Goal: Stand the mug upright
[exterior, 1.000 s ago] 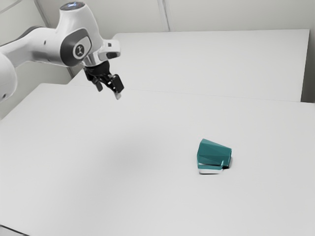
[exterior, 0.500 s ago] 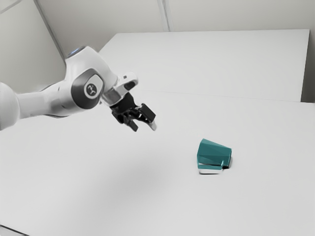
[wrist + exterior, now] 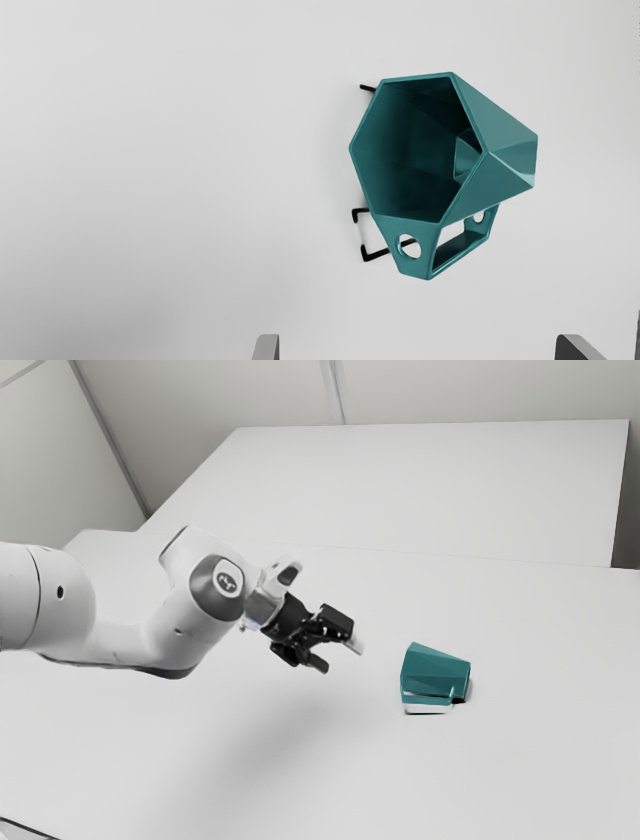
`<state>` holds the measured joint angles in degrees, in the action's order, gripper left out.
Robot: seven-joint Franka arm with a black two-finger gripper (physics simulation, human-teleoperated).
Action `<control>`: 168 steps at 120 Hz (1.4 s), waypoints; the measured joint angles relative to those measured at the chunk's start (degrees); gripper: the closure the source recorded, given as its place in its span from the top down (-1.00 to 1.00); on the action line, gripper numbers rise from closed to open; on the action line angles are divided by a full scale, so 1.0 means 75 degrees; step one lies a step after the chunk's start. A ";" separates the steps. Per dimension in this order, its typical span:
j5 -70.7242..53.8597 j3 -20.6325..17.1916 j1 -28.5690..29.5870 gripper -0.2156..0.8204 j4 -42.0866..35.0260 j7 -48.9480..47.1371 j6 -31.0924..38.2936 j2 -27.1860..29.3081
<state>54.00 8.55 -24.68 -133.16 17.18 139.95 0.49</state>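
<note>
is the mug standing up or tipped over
Tipped: the mug lies on its side, its open mouth facing sideways in the wrist view.

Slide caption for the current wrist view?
Teal mug on its side, mouth and handle visible, before the open end effector.

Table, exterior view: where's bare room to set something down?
Free: table from the tipped mug to the view's right edge, and from the mug down to the bottom edge. Crowded: beside the mug, toward the open gripper.
</note>
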 joint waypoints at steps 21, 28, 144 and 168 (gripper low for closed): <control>0.0931 -0.0007 -0.0084 0.58 -0.0004 0.0916 0.0009 -0.0368; 0.1061 -0.0011 -0.0144 0.58 0.0019 0.1207 -0.0020 -0.0428; 0.1271 -0.0377 -0.0513 0.58 0.2057 0.3543 -0.0165 -0.2365; 0.1195 -0.0455 -0.0509 0.36 0.2368 0.3676 -0.0189 -0.2596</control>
<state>62.96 5.13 -28.50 -115.40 44.75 138.53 -18.98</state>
